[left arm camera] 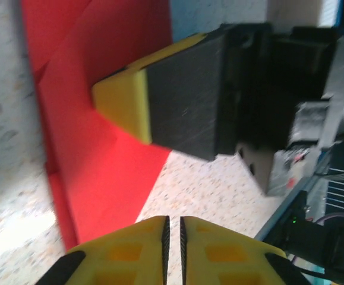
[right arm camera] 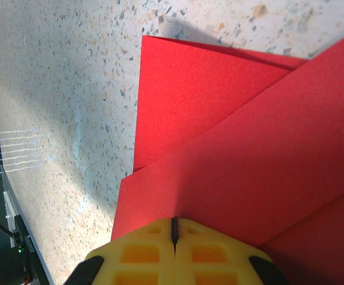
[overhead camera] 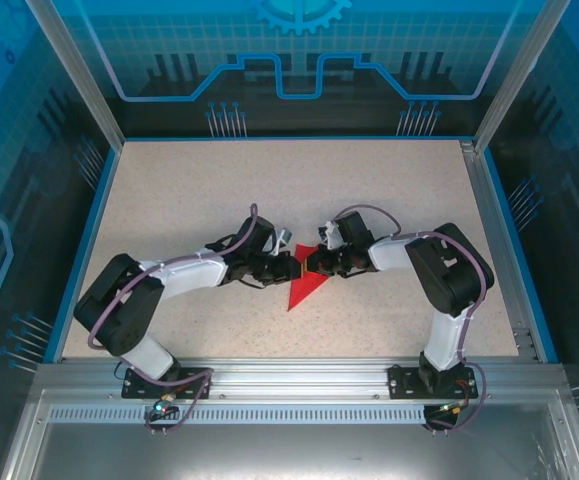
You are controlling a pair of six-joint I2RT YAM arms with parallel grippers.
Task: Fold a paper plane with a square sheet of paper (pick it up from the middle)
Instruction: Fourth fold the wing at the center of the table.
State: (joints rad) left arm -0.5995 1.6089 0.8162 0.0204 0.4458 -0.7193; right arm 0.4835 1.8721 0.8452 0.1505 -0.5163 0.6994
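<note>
The square sheet of paper (overhead camera: 304,290) lies part-folded on the table's middle, bright red and roughly triangular from above. In the right wrist view its layers (right arm camera: 249,166) overlap with a flap across the top. My right gripper (right arm camera: 174,219) is shut, its yellow tips set against the upper layer; I cannot see paper between the jaws. In the left wrist view that gripper (left arm camera: 121,107) rests tip-down on the red sheet (left arm camera: 94,166). My left gripper (left arm camera: 173,218) hangs just off the paper's edge, jaws a narrow slit apart with bare table showing through. From above, both grippers (overhead camera: 289,268) (overhead camera: 316,262) meet over the sheet.
The speckled table (overhead camera: 189,200) is bounded by a blue rim and the enclosure's posts. Both arms (overhead camera: 169,275) (overhead camera: 439,265) bend inward from the near edge, elbows out to the sides.
</note>
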